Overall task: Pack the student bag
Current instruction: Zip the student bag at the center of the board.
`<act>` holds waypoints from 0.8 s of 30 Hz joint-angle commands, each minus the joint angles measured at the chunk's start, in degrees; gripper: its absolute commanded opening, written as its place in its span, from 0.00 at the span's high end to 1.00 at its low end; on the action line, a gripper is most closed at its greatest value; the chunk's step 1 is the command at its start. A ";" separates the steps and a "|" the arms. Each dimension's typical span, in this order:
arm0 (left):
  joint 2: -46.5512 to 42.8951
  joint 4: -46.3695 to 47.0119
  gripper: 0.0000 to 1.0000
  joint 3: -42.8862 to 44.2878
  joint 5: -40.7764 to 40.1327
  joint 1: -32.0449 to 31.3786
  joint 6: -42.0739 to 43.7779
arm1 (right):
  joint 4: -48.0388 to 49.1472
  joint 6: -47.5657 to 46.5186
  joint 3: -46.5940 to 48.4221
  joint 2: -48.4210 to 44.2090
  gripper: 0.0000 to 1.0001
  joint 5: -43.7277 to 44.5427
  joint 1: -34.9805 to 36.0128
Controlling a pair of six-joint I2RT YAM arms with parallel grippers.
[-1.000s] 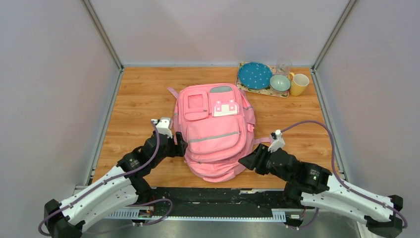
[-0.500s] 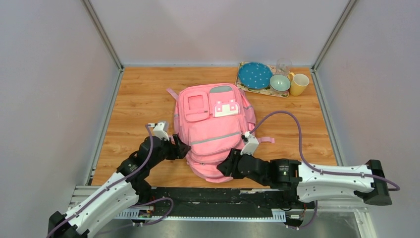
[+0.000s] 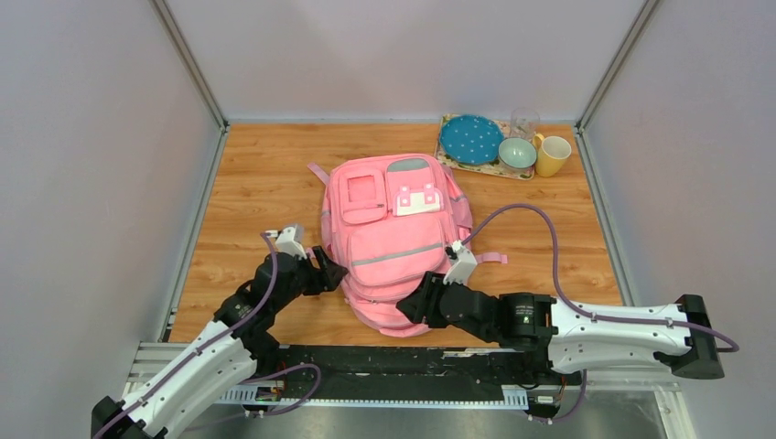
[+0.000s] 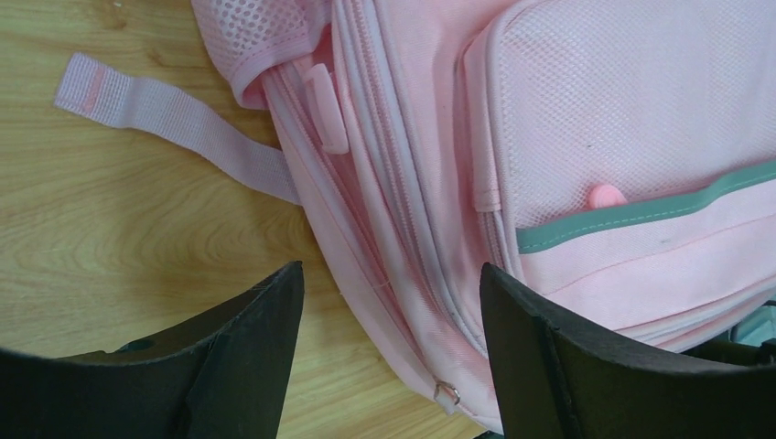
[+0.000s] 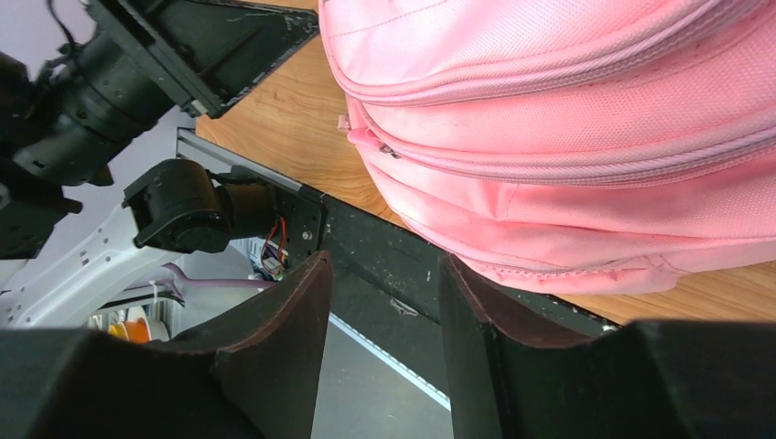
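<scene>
Shows the pink student bag [image 3: 395, 240] lying front-up in the middle of the wooden table [image 3: 256, 174]. Finds the left gripper [image 3: 334, 274] spread wide at its left edge, grasping nothing, near a loose strap [image 4: 174, 128]. Finds the right gripper [image 3: 407, 306] likewise released, fingers apart, above the bag's near edge

Pink bag [image 3: 395, 240] with a grey strip [image 3: 393, 253]; teal white-dotted plate [image 3: 470, 139]; pale green bowl [image 3: 517, 153]; yellow mug [image 3: 553, 155]; wood-grain tabletop [image 3: 256, 183].

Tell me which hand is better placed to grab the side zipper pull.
Left, likely: left hand open, pink zipper pull straight ahead; right hand points past the student bag.
</scene>
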 commanded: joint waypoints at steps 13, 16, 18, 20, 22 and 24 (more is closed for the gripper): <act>6.16 21.56 0.46 -9.14 7.64 1.10 -9.88 | 7.67 1.76 -0.59 2.21 0.49 0.58 0.16; 6.78 23.67 0.65 -9.85 7.46 1.10 -10.68 | 4.78 4.74 1.25 5.02 0.45 1.89 0.16; 7.30 24.37 0.75 -9.85 7.55 1.10 -10.59 | 3.81 6.06 2.22 6.52 0.45 2.42 0.16; 7.83 24.55 0.96 -9.50 7.90 1.10 -10.50 | 3.19 7.29 3.45 8.71 0.44 2.69 0.07; 8.27 25.08 1.00 -8.80 8.86 1.10 -10.24 | 3.10 7.65 5.29 10.21 0.44 2.69 0.07; 8.62 26.39 1.00 -8.53 10.80 1.10 -10.06 | 3.01 8.00 6.87 12.50 0.44 2.60 -0.01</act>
